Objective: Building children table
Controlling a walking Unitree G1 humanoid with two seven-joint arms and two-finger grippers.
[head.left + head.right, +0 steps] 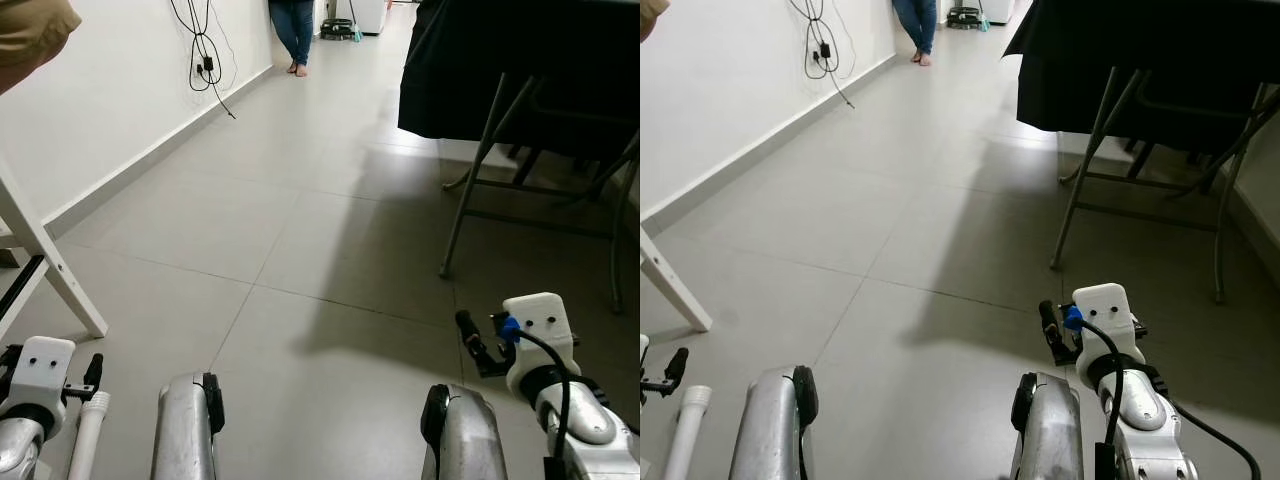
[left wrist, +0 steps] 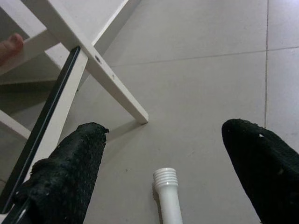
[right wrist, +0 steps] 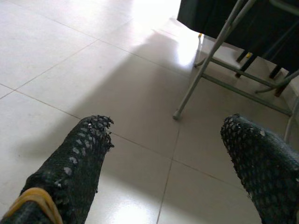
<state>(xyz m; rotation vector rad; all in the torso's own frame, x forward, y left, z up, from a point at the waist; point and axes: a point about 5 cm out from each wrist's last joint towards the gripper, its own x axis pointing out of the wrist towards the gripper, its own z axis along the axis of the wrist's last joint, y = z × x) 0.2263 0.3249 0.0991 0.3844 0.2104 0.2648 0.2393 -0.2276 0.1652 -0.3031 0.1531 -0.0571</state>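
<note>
The white tubular plastic table leg with a threaded end (image 2: pixel 167 196) lies on the floor directly between and just below the spread fingers of the left claw (image 2: pixel 168 172), threaded tip pointing away from the wrist. In the head view it sits just beside that claw (image 1: pixel 92 372), running along the pale grey tiled floor (image 1: pixel 300 230). It looks light, rigid and smooth, so I judge it slippery under the black mesh pads; a squeeze across the plain shaft, behind the threads, seems the safest hold, keeping the screw end free for fitting. A round tube may also roll on the tile when nudged.

Ahead of the left claw stands the white painted wooden frame with slanted legs (image 2: pixel 100 70), one foot planted on the tile just beyond the leg's tip, a dark strip running down one member and small holes showing in the wood. It reads as stiff and heavier. A person's toe (image 2: pixel 10 43) rests at the frame's far edge.

The left claw is released, fingers wide apart, holding nothing. The right claw (image 3: pixel 168 154) is likewise spread and empty, hanging over bare tile; beyond it stands a folding metal-legged surface draped in black cloth (image 1: pixel 520 70). Further ahead, black cables (image 1: pixel 203 55) hang on the white wall and a person in jeans (image 1: pixel 295 30) stands well apart.

No brand, label or writing is readable anywhere.
</note>
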